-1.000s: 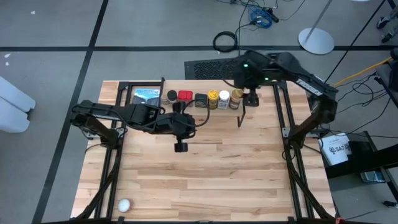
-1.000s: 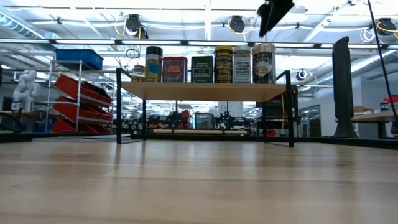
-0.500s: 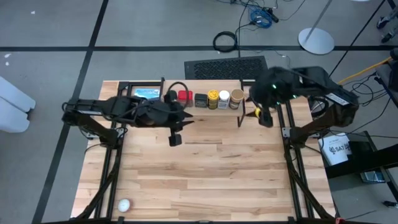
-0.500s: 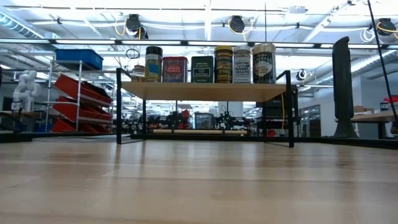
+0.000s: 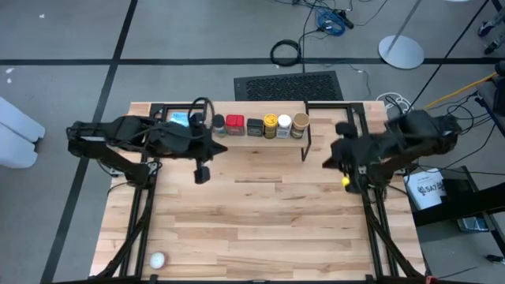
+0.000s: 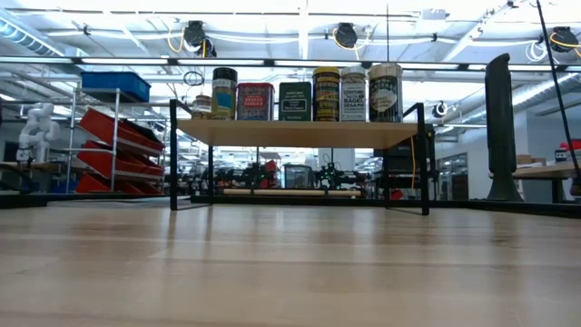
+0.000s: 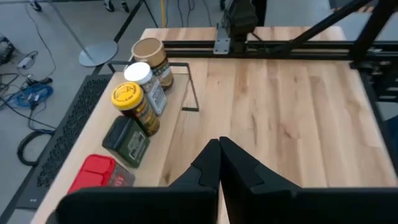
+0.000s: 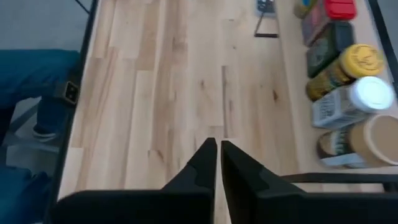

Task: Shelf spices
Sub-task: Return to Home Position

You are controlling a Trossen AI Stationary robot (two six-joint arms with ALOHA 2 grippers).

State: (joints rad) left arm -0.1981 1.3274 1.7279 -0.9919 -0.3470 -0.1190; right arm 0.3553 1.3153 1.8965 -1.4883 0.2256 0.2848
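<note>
Seven spices stand upright in a row on the shelf's plank [image 6: 300, 133] at the table's far edge: the brownish jar, dark-lidded jar [image 5: 218, 121], red tin [image 5: 234, 122], black tin [image 5: 254, 127], yellow-lidded jar [image 5: 271, 125], white-lidded jar [image 5: 284, 125] and tan-lidded jar [image 5: 300, 124]. My left gripper [image 5: 202, 173] is shut and empty, nearer than the shelf's left end. My right gripper [image 5: 346, 181] is shut and empty by the table's right edge, nearer than the shelf's right end. Neither gripper shows in the low view.
A flat blue-and-black package [image 5: 187, 118] lies at the far left beside the shelf. A small white ball [image 5: 158, 259] lies near the front left corner. A person's leg in blue [image 8: 31, 81] shows beyond the table's edge in the right wrist view.
My right gripper has drawn back from above the shelf's right end, toward the table's near and right edges, and has left the low view. My left gripper has gone toward the table's left edge. The spices have stayed in their row on the shelf.
</note>
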